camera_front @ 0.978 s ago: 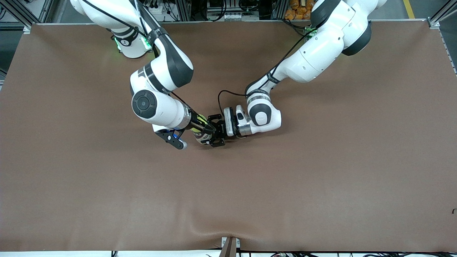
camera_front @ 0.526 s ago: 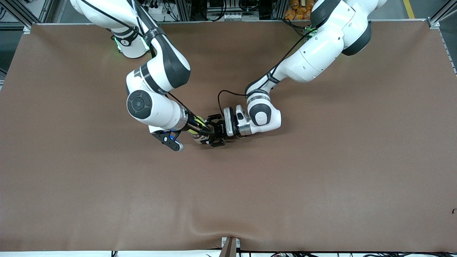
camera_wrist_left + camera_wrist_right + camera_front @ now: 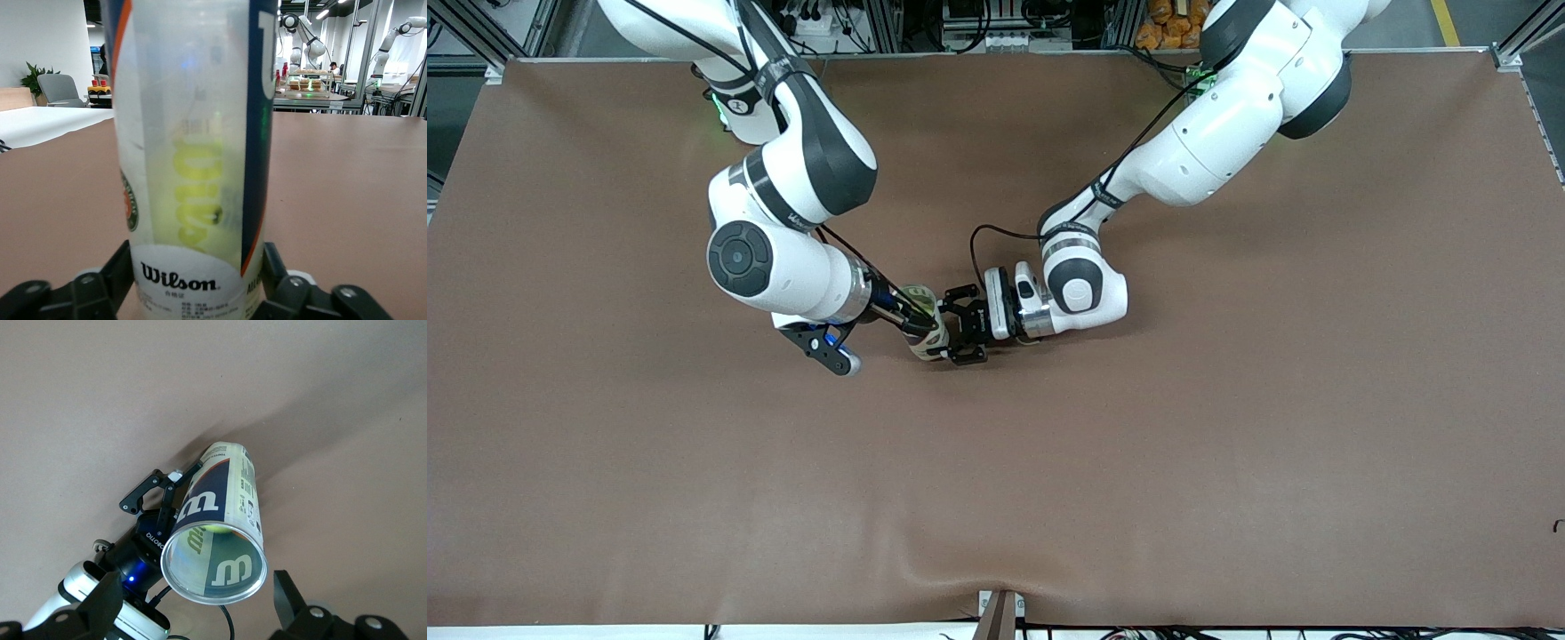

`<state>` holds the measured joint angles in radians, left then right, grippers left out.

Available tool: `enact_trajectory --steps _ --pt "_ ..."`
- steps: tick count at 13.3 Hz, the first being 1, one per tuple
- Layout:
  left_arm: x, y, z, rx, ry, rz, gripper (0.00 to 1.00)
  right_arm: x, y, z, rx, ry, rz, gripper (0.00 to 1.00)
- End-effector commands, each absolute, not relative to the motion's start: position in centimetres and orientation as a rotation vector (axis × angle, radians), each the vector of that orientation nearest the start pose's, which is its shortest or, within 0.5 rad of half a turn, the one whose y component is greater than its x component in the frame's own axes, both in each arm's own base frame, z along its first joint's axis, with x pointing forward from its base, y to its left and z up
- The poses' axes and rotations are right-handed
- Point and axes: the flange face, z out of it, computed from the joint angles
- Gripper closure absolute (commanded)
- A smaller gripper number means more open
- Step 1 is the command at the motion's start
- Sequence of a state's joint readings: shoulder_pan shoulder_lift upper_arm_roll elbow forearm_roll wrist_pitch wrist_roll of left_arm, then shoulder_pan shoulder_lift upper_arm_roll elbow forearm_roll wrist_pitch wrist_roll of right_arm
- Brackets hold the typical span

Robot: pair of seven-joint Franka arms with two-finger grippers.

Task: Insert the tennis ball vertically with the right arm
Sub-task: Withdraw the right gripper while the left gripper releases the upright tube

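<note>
On the tube [image 3: 193, 167]: "Wilson"

A broad table with a matte brown covering [image 3: 1227, 444] carries the scene; one clear plastic Wilson tennis-ball can [image 3: 927, 331] stands upright on it, around mid-table, closer to the edge along the robots' bases than to the camera-side edge.

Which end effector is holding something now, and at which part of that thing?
The left end effector grips the tennis ball can near its base. The right end effector, above the can's open top, is open and holds nothing.
</note>
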<state>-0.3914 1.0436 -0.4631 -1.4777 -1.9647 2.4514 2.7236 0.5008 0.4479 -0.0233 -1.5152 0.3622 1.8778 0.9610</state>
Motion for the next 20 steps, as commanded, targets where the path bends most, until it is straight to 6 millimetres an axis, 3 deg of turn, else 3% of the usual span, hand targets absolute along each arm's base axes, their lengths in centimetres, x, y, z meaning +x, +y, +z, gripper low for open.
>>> enact_trajectory --steps 1,2,4,9,11,14,16,18,20 --pt "50.0 -49.6 9.3 1.448 -1.293 1.225 0.05 59.6 31.0 42.6 -2.820 0.847 0.336 0.00" --pt "50.4 -49.2 9.3 1.452 -1.294 1.228 0.00 60.1 29.8 43.0 -2.853 0.787 0.296 0.00" --pt "50.3 -49.2 9.3 1.453 -1.294 1.227 0.00 61.1 26.0 44.0 -2.891 0.664 0.283 0.00" --pt "49.8 -47.3 8.9 1.483 -1.295 1.194 0.00 62.8 13.8 46.5 -2.945 0.320 0.280 0.00" --pt "49.5 -46.4 8.7 1.497 -1.298 1.179 0.00 61.5 10.9 48.4 -2.952 0.199 0.298 0.00" --pt "49.8 -44.9 10.1 1.513 -1.302 1.176 0.00 57.8 8.7 51.8 -3.031 0.027 0.215 0.00" --pt "49.9 -44.1 11.2 1.531 -1.293 1.157 0.00 56.0 5.9 54.3 -3.036 -0.010 0.161 0.00" --pt "50.2 -43.1 12.2 1.544 -1.301 1.155 0.00 55.4 2.5 56.4 -3.029 -0.074 0.122 0.00" --pt "51.7 -41.1 13.5 1.531 -1.367 1.111 0.00 54.9 -0.2 60.5 -3.042 -0.075 0.070 0.00"
